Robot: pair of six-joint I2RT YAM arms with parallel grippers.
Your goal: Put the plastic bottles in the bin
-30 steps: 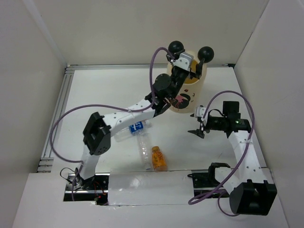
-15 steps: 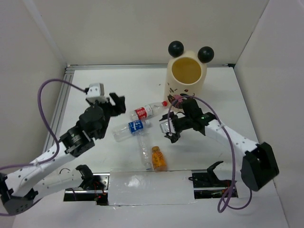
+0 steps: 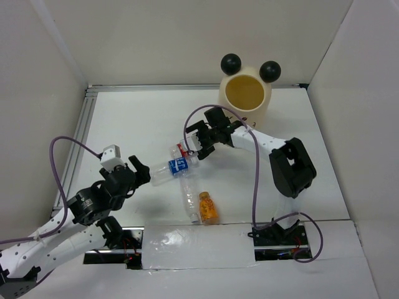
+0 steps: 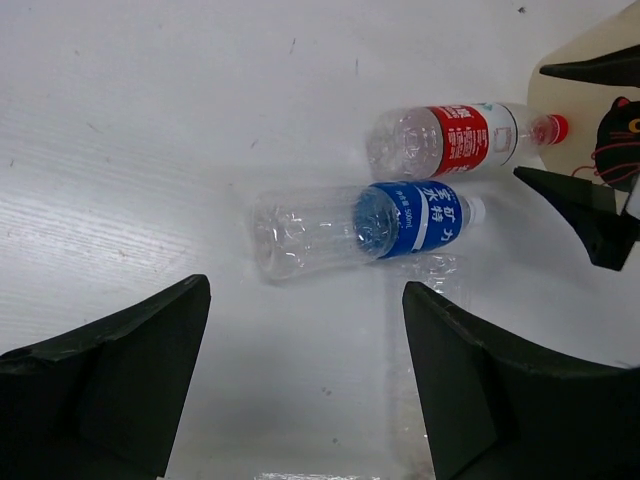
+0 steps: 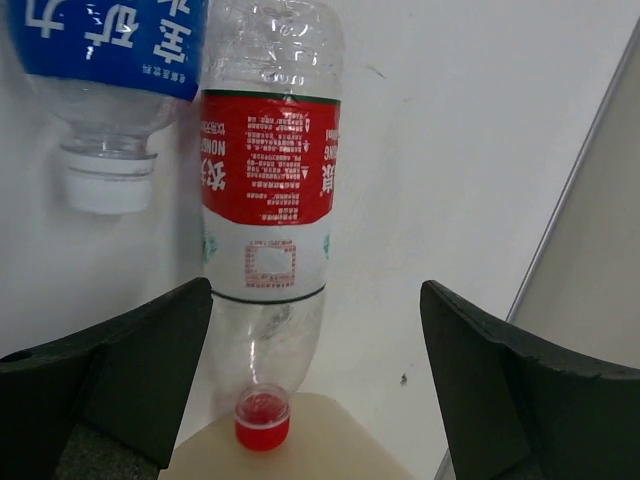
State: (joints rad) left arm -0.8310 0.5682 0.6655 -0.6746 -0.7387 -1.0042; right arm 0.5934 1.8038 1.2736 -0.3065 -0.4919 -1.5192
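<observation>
Red-label bottle [image 5: 265, 200] lies flat between the spread fingers of the right gripper [image 5: 315, 290], not grasped; blue-label bottle [image 4: 400, 220] lies just beside it, ahead of the left gripper [image 4: 305, 290], likewise released; bin [image 3: 259, 114] stands near, behind the right gripper.

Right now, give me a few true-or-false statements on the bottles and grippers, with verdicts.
1. The right gripper is open over the red-label bottle. True.
2. The blue-label bottle stands upright. False: it lies on its side.
3. The left gripper grips a bottle. False: it is open and empty.
4. The orange bottle lies on the table, outside the bin. True.
</observation>
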